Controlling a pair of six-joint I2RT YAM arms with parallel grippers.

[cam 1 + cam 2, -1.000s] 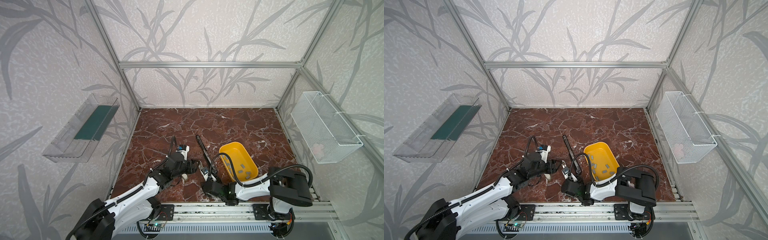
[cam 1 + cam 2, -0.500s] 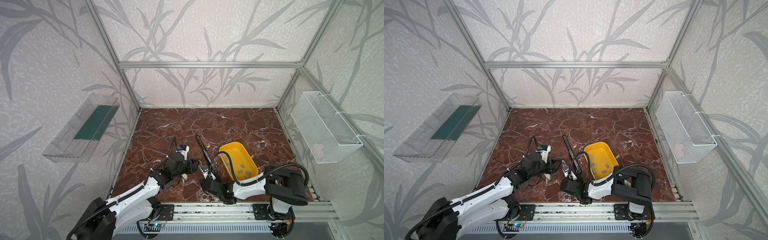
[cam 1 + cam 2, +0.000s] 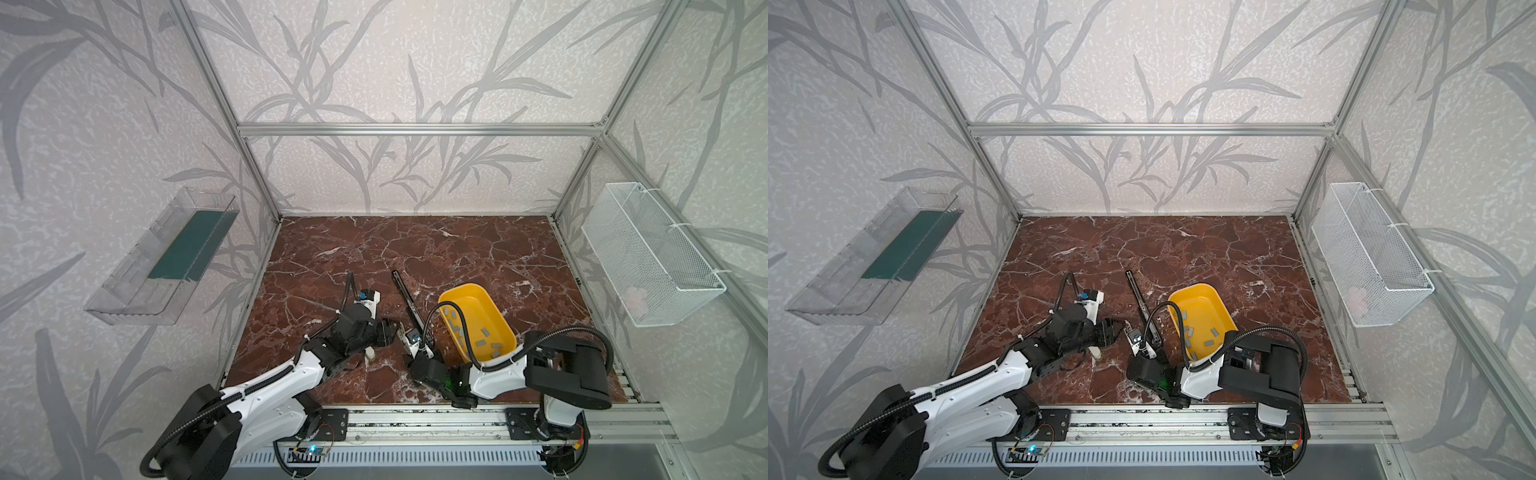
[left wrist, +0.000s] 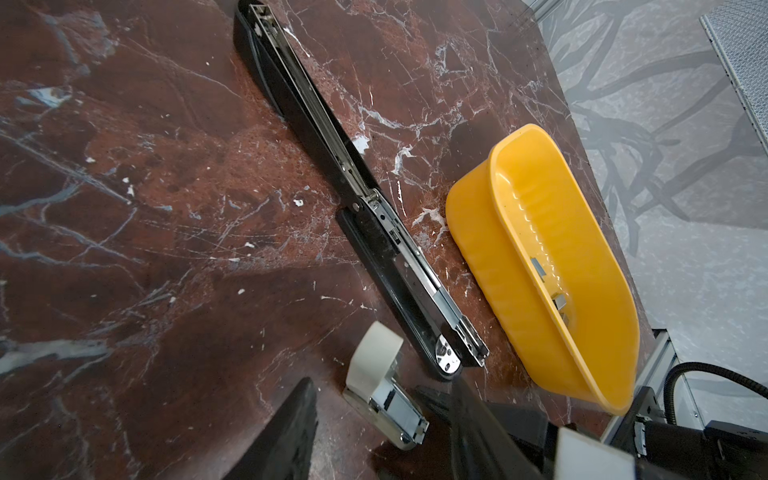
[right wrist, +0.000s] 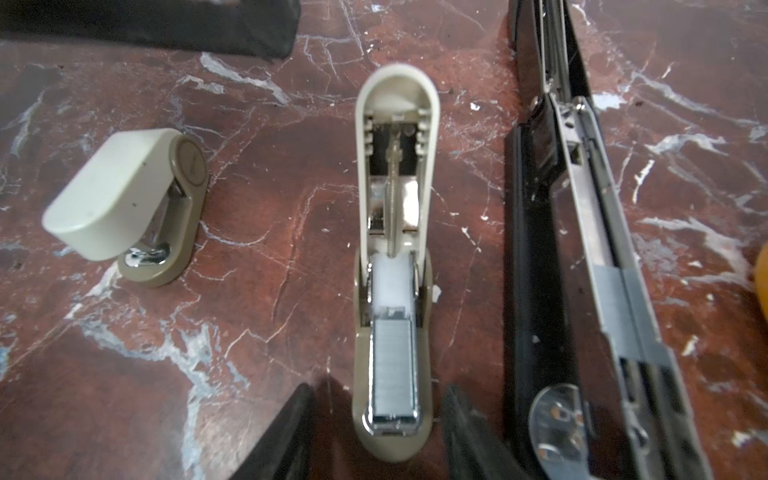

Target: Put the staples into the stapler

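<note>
Two sides, one target, all at the near edge

Biggest first: the red marble counter (image 3: 415,249) is carrying everything, and the left arm (image 3: 270,382) and right arm (image 3: 498,374) are both reaching in low from the front. On the side walls, a clear shelf (image 3: 166,257) is hanging at the left and a white wire basket (image 3: 648,257) at the right, well apart from the action.

Left pincer (image 3: 395,330) is pointing toward the middle, jaws standing apart and gripping nothing. Its wrist view is showing the open mini stapler (image 4: 382,390) just ahead, between the dark fingers (image 4: 291,436). Right pincer (image 5: 378,399) is sitting at that stapler's other end, jaws parted and straddling the base. Bare counter is showing between one finger and the plastic, so nothing is being clamped.

Yellow bin (image 3: 469,301) is sitting right of centre, near the front. Long black stapler (image 3: 409,305) is lying opened out flat, with the bin just beside it on one side and the open mini stapler on the other.

That mini stapler is lying with its lid swung up, away from the right pincer, magazine exposed. A second mini stapler (image 5: 124,208), shut, is resting apart from it, beneath the left arm in both top views.

Smallest now: the staples (image 3: 482,331) are lying as loose grey strips scattered inside the yellow bin. One loaded strip (image 5: 395,374) is sitting in the open magazine, right between the right pincer's jaws.
</note>
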